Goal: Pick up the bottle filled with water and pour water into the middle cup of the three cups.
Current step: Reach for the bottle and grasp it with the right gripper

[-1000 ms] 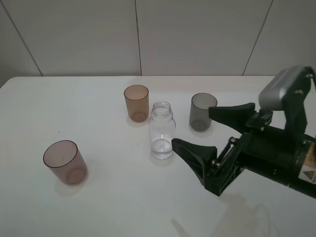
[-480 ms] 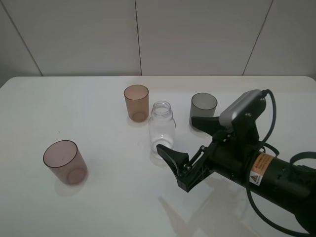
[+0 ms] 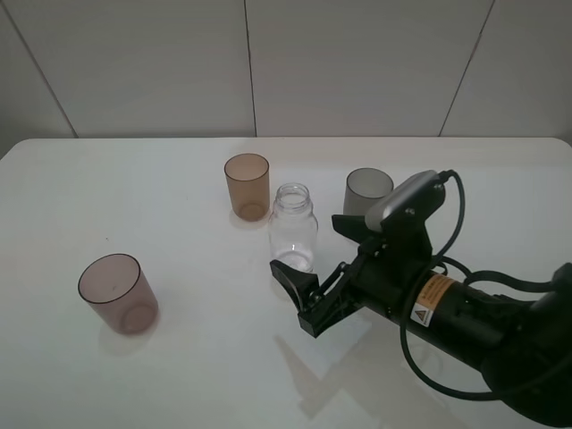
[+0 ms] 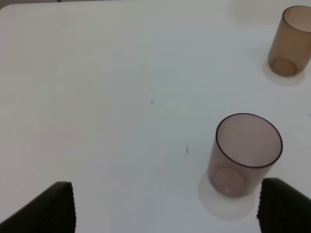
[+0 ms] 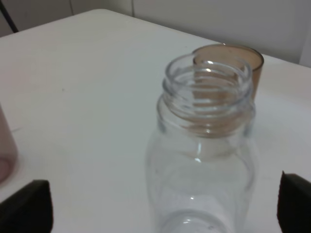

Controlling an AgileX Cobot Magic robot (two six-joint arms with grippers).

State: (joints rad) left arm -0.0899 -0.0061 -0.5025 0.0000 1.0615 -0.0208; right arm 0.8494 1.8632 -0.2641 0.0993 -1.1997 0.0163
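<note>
The clear capless bottle point(image 3: 293, 231) stands upright on the white table, just right of and in front of the amber middle cup point(image 3: 247, 186). The smoky grey cup point(image 3: 366, 191) stands to the right and the mauve-brown cup point(image 3: 118, 293) at front left. My right gripper point(image 3: 307, 245) is open, low over the table, with one finger on each side of the bottle and not touching it. In the right wrist view the bottle point(image 5: 204, 160) fills the middle, between the fingers of the right gripper point(image 5: 160, 206), with the amber cup point(image 5: 255, 65) behind it. My left gripper point(image 4: 170, 208) is open and empty, short of the mauve-brown cup point(image 4: 245, 155).
The white table point(image 3: 179, 375) ends at a pale panelled wall behind. The right arm's black body and cable point(image 3: 447, 308) lie over the table's front right. The amber cup point(image 4: 291, 41) shows far off in the left wrist view. The mauve-brown cup's edge point(image 5: 5, 150) shows in the right wrist view.
My right gripper has moved left and lower toward the bottle, and its open fingers now flank it. The bottle and cups have not moved.
</note>
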